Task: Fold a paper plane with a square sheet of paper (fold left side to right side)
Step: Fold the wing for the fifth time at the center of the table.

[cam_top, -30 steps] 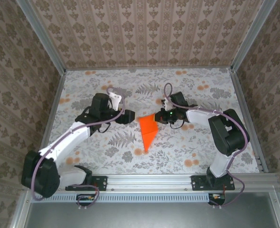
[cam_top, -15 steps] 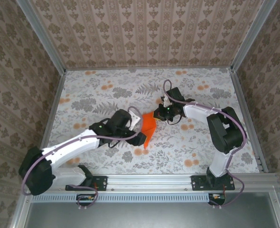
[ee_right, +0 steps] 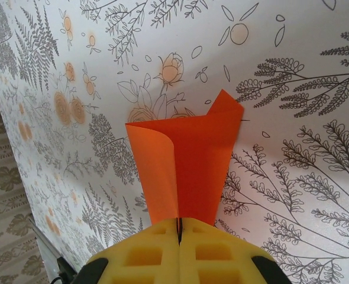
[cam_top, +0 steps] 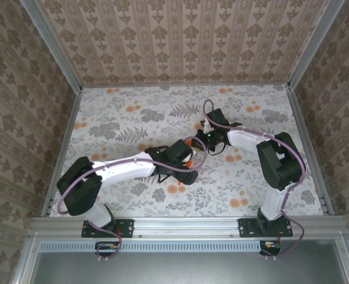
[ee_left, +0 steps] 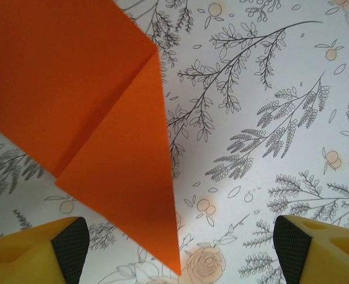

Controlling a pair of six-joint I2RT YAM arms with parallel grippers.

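Observation:
The square sheet of paper [ee_left: 86,106] is bright orange and creased into a pointed paper-plane shape, with its tip toward my left gripper [ee_left: 180,245]. That gripper hovers open over the tip, one pad [ee_left: 71,248] on each side and nothing between them. In the top view the left wrist covers most of the paper [cam_top: 190,155] at the table's middle. My right gripper [ee_right: 179,228] is shut on the paper's [ee_right: 192,160] wide end, where one layer curls up off the table. From above, the right gripper [cam_top: 205,142] sits just right of the sheet.
The floral tablecloth [cam_top: 121,118] covers the table, with small pale-orange printed flowers [cam_top: 241,202] scattered on it. Patterned walls [cam_top: 180,41] and a metal frame close in three sides. The two arms meet at the centre.
My left arm has swung right from beside the paper to over its pointed end, jaws staying open. The right gripper kept its hold and shifted slightly left and back.

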